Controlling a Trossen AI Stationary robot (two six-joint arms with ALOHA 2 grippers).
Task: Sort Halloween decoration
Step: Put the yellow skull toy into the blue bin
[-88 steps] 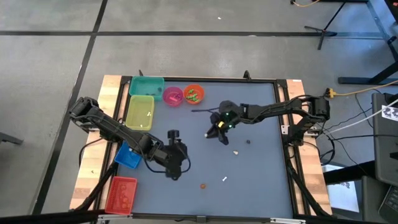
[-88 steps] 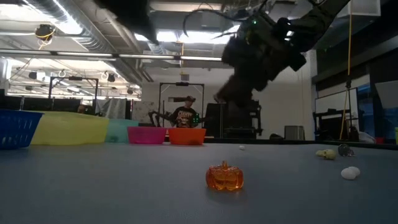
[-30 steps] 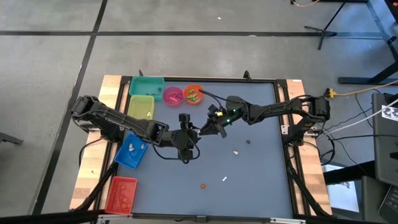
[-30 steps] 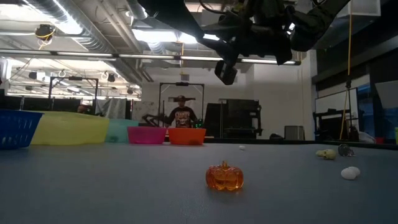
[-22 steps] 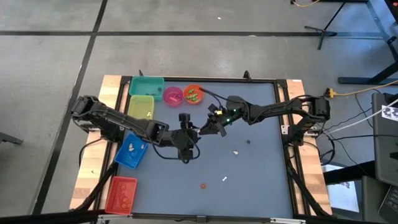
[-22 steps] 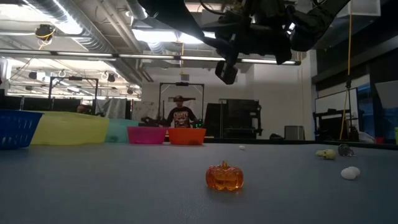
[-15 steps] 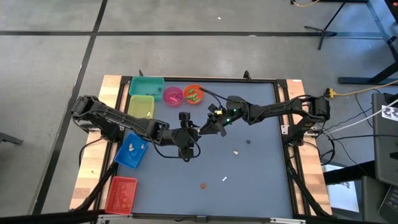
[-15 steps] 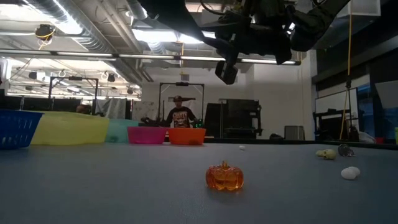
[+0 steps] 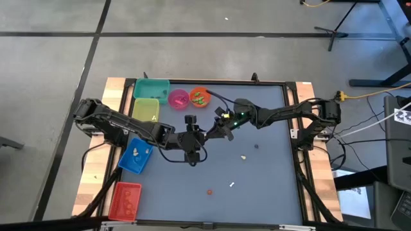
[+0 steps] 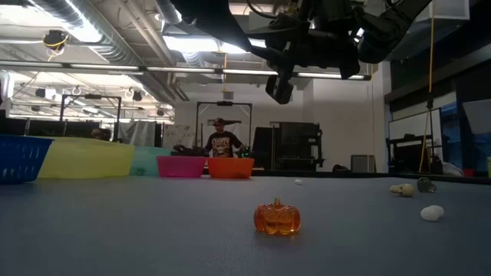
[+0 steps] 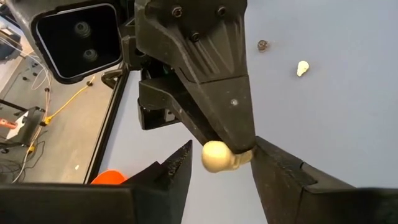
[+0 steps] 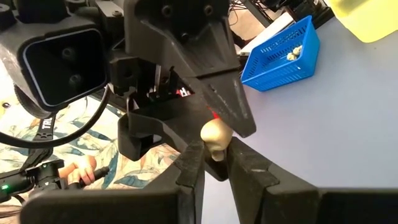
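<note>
High above the table's middle my two grippers meet tip to tip. My right gripper (image 12: 215,158) is shut on a small cream trinket (image 12: 215,134) with a round head, one piece of the Halloween decoration. My left gripper (image 11: 217,163) is open, with one finger on each side of that same trinket (image 11: 217,155). In the high view both tips meet at one spot, right gripper (image 9: 210,133) against left gripper (image 9: 201,136). An orange pumpkin (image 10: 277,218), a white piece (image 9: 232,185), a cream piece (image 9: 244,156) and a dark piece (image 9: 255,145) lie on the mat. My right gripper pinches the cream trinket's narrow lower part (image 12: 216,151) between its two fingertips. The round head sticks out past the fingers' free ends. The fingers come nearly level from the table's right side. The trinket is lifted well clear of the table.
Along the table's left side stand a teal bin (image 9: 151,88), a yellow bin (image 9: 144,112), a blue basket (image 9: 135,157) holding pale pieces and a red bin (image 9: 124,199). A pink bowl (image 9: 178,98) and an orange bowl (image 9: 200,97) sit at the far edge.
</note>
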